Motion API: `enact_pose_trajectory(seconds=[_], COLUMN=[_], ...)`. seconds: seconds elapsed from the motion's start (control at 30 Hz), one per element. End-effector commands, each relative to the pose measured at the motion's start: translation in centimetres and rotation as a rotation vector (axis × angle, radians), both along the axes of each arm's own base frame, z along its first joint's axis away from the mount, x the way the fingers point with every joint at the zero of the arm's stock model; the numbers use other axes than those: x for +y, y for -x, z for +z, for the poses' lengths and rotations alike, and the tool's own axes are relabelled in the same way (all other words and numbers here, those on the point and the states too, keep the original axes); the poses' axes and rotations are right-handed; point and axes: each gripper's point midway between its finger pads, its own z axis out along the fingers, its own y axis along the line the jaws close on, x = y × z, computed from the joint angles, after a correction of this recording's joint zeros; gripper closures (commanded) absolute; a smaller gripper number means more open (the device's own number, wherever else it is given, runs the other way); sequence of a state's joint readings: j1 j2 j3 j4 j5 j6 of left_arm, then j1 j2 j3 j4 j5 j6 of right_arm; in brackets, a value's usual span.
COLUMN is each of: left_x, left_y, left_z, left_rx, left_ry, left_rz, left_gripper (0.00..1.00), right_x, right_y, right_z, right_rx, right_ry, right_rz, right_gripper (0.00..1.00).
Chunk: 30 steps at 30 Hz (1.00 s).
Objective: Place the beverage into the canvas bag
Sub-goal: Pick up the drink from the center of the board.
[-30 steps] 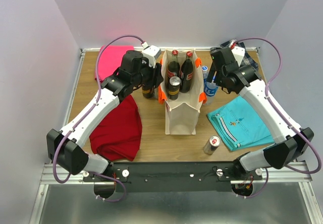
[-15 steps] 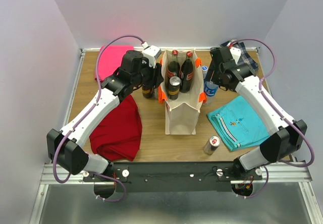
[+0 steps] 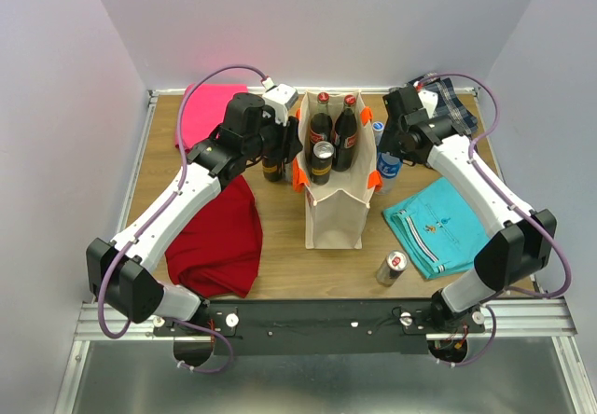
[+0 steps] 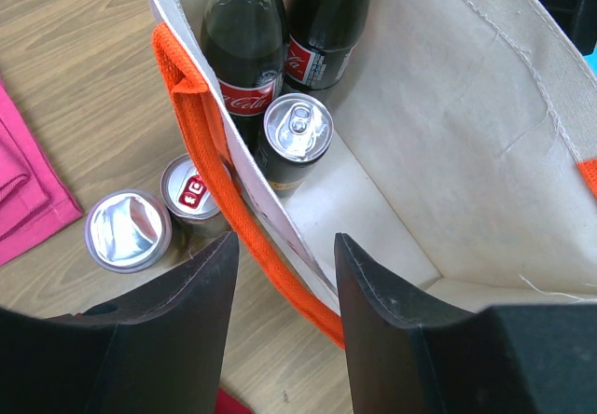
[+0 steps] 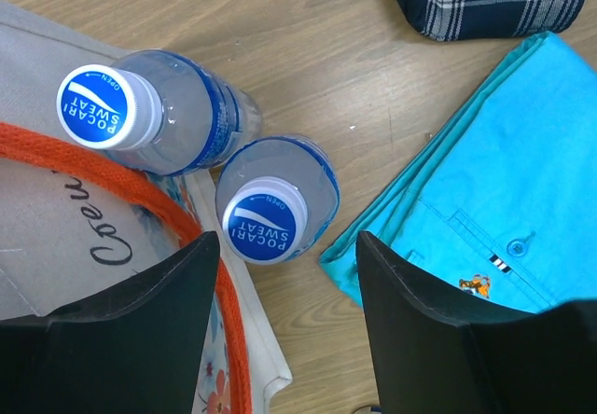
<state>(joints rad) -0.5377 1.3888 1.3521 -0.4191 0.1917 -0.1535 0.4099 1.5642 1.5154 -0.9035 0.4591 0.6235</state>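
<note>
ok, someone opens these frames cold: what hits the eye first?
The cream canvas bag with orange straps, standing mid-table, with two Coca-Cola bottles and a dark can inside. The left gripper straddles its left wall with jaws apart; the right gripper hangs open over one of two Pocari Sweat bottles beside the bag's right side.

The left arm [image 3: 201,186] reaches forward and bends inward. The left gripper [image 4: 284,246] points more sideways than down, jaws partly apart. The right arm [image 3: 476,176] reaches forward too. The right gripper [image 5: 287,244] points down, jaws apart.
</note>
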Motion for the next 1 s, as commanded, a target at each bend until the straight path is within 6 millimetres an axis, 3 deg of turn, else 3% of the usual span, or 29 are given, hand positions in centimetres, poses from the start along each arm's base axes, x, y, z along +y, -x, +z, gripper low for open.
enact_pose_trajectory(seconds=[0.0,0.33,0.73,0.83,0.87,0.93,0.97], left_x=[-0.1,0.2,0.3,0.3,0.3,0.3,0.3], left_y=[-0.2,-0.4,-0.5,-0.5,-0.4,-0.4,-0.4], left_z=[0.4,0.3,0.4,0.3,0.4,0.3,0.3], left_rx=[-0.011,-0.017,-0.021,-0.020,-0.021,-0.020,-0.021], left_ry=[0.007,-0.009,-0.012,-0.013,-0.013,-0.016,-0.014], left_rz=[0.003,0.011,0.014,0.014,0.014,0.015,0.013], left_gripper=[0.45,0.45,0.45,0.45,0.45,0.45,0.45], right_x=[0.1,0.6,0.7,0.7,0.8,0.9,0.8], right_y=[-1.1,-2.0,-2.6,-2.7,-2.7,-2.7,-2.7], right_z=[-0.1,-0.2,0.1,0.0,0.1,0.1,0.3], right_rx=[-0.014,-0.018,-0.022,-0.017,-0.018,-0.017,-0.020], right_ry=[-0.001,-0.005,0.009,0.009,0.007,0.005,0.004], right_rz=[0.003,0.010,0.018,0.020,0.021,0.026,0.025], right_gripper=[0.33,0.40,0.56,0.71,0.83,0.90,0.99])
